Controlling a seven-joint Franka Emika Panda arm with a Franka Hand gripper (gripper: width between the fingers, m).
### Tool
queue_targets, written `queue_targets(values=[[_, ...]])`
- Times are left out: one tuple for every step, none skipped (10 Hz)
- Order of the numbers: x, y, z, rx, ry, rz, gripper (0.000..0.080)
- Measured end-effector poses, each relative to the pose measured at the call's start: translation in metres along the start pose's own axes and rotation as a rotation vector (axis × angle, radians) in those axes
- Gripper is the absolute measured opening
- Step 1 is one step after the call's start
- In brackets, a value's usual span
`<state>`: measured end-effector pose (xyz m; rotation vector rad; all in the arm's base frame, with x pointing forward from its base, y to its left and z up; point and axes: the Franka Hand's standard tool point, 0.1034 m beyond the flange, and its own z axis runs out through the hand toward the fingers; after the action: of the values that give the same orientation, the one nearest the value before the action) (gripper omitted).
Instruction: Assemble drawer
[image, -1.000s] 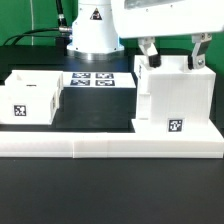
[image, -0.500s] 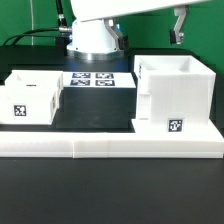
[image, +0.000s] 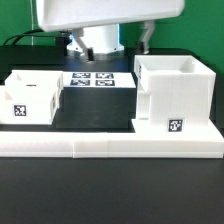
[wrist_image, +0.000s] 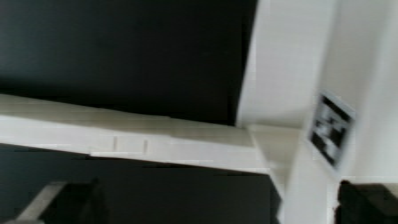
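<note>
In the exterior view the drawer is still in loose parts on the black table (image: 110, 195). Taking the marker board (image: 92, 80) as the middle of a clock, the large cube-like housing (image: 180, 95) stands upright at about 4 o'clock with its open top upward and a square tag (image: 175, 127) low on its near face. The small open-topped trays (image: 40, 100) sit close together at about 8 o'clock, well apart from the housing, and the nearer one shows a tag (image: 18, 111) on its front; whether the two touch cannot be told. The long low border wall (image: 110, 146) runs across at 6 o'clock, and the housing stands just behind it at that wall's 3 o'clock end. The arm's broad white body (image: 110, 12) fills the 12 o'clock edge of the picture above its base (image: 100, 42), and one dark finger (image: 148, 38) hangs at 1 o'clock from the board, above the housing's far rim and clear of it. In the wrist view the gripper (wrist_image: 210, 208) is spread wide, its two dark fingers (wrist_image: 54, 202) far apart and pinching nothing. That view looks down on a white upright edge bearing a tag (wrist_image: 333, 125), where a low white wall meets it.
</note>
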<state>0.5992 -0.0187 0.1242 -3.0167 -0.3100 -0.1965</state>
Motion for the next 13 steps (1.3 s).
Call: queue_targets(values=[[-0.007, 0.014, 0.002, 0.007, -0.002, 0.047, 0.0649], [-0.005, 0.01, 0.001, 0.003, -0.003, 0.043, 0.0649], [-0.005, 0.009, 0.002, 0.004, -0.004, 0.04, 0.0649], [-0.006, 0.01, 0.002, 0.003, -0.005, 0.043, 0.0649], [-0.007, 0.011, 0.003, 0.005, -0.008, 0.06, 0.0649], [-0.016, 0.017, 0.005, 0.005, -0.026, 0.12, 0.0649], [-0.029, 0.019, 0.012, -0.006, -0.033, 0.152, 0.0649], [-0.048, 0.019, 0.02, -0.01, -0.057, 0.191, 0.0649], [-0.065, 0.023, 0.028, -0.015, -0.08, 0.235, 0.0649], [-0.077, 0.03, 0.034, -0.02, -0.092, 0.251, 0.0649], [-0.083, 0.036, 0.037, -0.022, -0.095, 0.259, 0.0649], [-0.082, 0.034, 0.037, -0.022, -0.093, 0.256, 0.0649], [-0.082, 0.034, 0.037, -0.022, -0.093, 0.255, 0.0649]])
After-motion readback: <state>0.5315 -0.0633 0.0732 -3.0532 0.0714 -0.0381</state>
